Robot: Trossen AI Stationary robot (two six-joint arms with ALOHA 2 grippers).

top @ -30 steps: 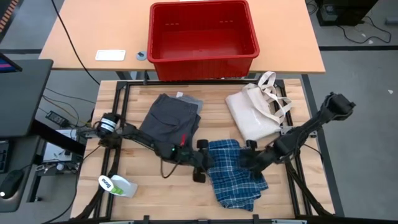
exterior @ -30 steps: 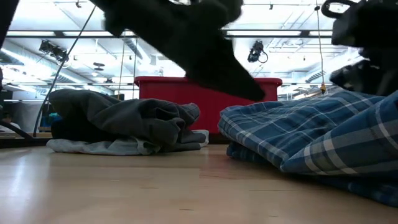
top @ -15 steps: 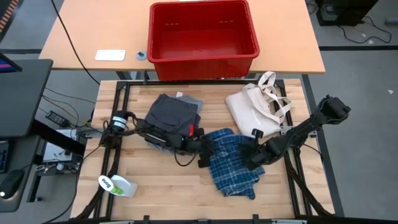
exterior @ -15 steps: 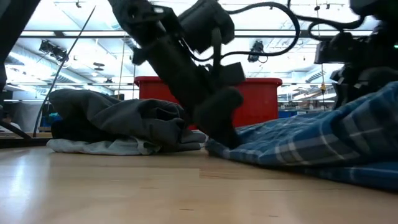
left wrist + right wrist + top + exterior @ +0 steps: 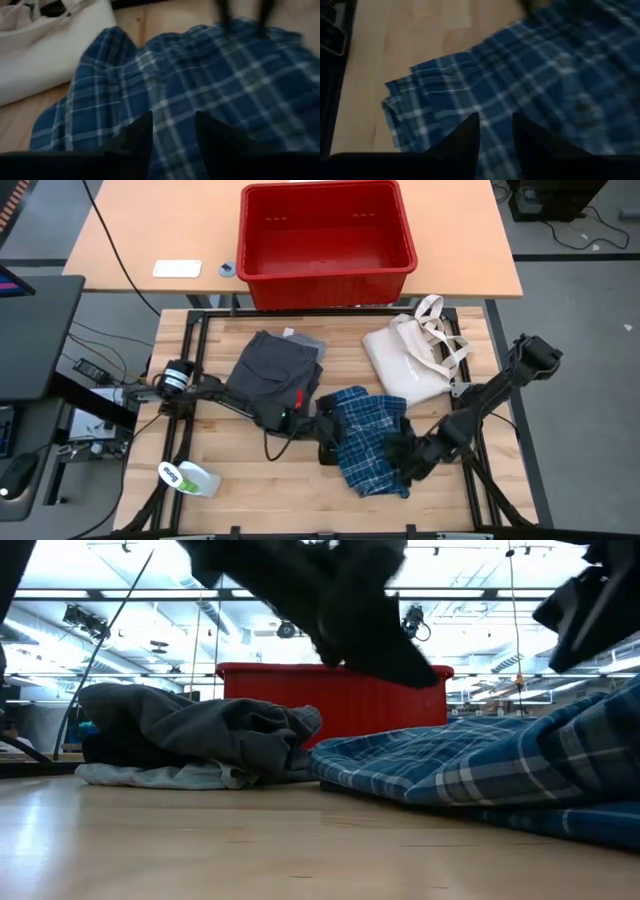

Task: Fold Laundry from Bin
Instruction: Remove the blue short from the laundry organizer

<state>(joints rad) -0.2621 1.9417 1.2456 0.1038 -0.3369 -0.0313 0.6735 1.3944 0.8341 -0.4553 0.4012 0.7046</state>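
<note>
The blue plaid shirt (image 5: 370, 442) lies bunched on the wooden table (image 5: 240, 480), between my two grippers. My left gripper (image 5: 329, 445) is at its left edge and my right gripper (image 5: 405, 462) at its near right side. Each is part open above the cloth, holding nothing. In the left wrist view (image 5: 172, 120) and the right wrist view (image 5: 495, 120) plaid cloth shows beyond the fingers. A dark grey garment (image 5: 277, 370) lies folded on a light grey one (image 5: 190, 774) at the far left. The red bin (image 5: 327, 240) stands on the desk beyond the table. My left gripper hovers part open over the plaid shirt's left edge (image 5: 172, 147), with nothing between its two fingers. It comes slanting down from the table's left. The cloth below it rests slack on the table. My right gripper hovers part open over the shirt's near right part (image 5: 495, 147) with nothing between its two fingers, slanting down from the table's right. The shirt spreads below the fingers in folds (image 5: 420, 100) lying on the wood.
A cream tote bag (image 5: 410, 360) lies at the far right, close behind the shirt. A green and white bottle (image 5: 190, 478) lies at the near left corner. Bare wood shows along the near edge (image 5: 290, 500).
Both grippers have drawn the plaid shirt toward the far edge. My right gripper has then come back toward the near edge, and my left has ended close to where it started. The shirt, long and spread toward the near edge before, is shorter and bunched, its near end pulled in.
</note>
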